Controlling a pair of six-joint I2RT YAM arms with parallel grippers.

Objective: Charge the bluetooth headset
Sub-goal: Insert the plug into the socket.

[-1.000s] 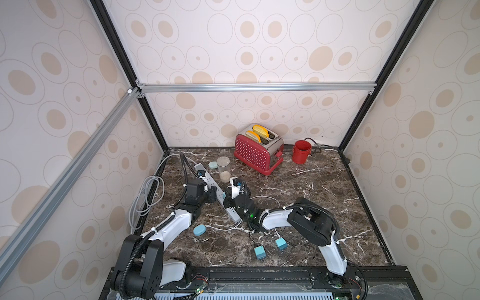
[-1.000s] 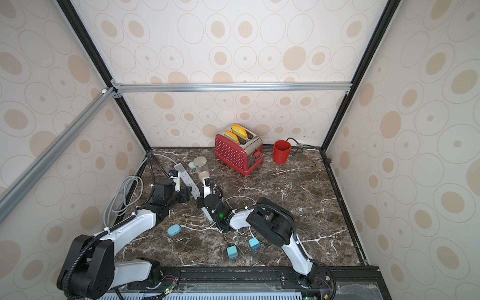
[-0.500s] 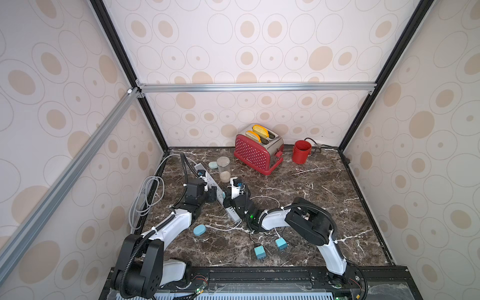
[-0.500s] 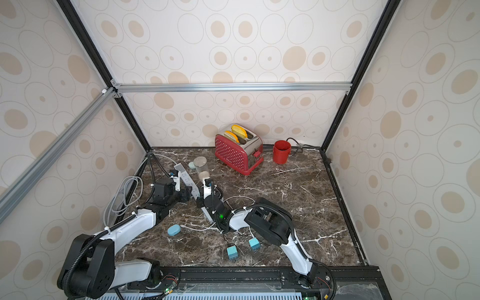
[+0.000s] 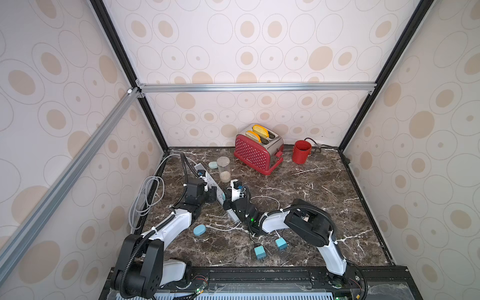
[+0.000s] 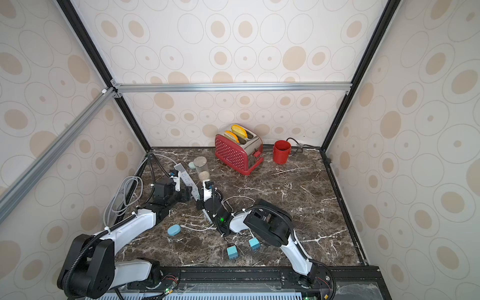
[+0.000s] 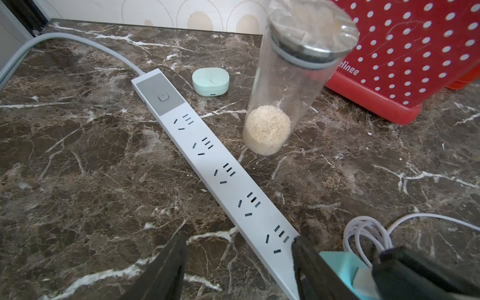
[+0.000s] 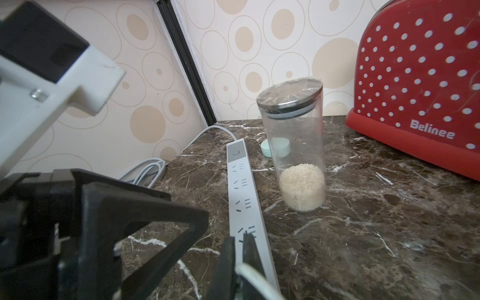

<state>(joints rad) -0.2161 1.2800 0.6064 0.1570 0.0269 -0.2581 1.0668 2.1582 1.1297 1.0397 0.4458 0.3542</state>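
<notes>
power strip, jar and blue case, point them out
power strip [image 7: 211,161], left wrist view, middle of its top face
jar [image 7: 291,85], left wrist view, clear wall
blue case [image 5: 199,230], top view, lid

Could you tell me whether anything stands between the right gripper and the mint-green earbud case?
Partly: a clear glass jar of pale grains stands in front of part of the mint-green earbud case in the right wrist view. The right gripper is shut on a white cable.
</notes>
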